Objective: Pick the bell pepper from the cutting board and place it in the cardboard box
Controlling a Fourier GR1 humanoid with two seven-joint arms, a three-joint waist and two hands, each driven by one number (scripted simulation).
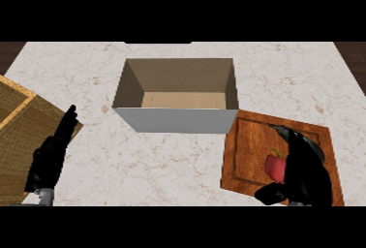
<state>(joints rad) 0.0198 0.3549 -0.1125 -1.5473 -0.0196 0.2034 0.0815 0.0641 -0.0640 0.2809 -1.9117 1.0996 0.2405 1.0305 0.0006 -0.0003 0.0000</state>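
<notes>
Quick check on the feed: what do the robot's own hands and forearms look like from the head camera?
The left hand is matte black with slim, segmented fingers. The left hand joins a short grey cylindrical wrist at the lower edge. The right hand looks bulkier, with glossy highlights and a rounded black thumb; its forearm is hidden. No cables or markings show.

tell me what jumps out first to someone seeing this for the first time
The open cardboard box stands mid-counter, nothing visible inside. At lower right, the red bell pepper lies on the wooden cutting board, with the right hand right against it, partly hiding it. The left hand rests open at the left edge.
</notes>
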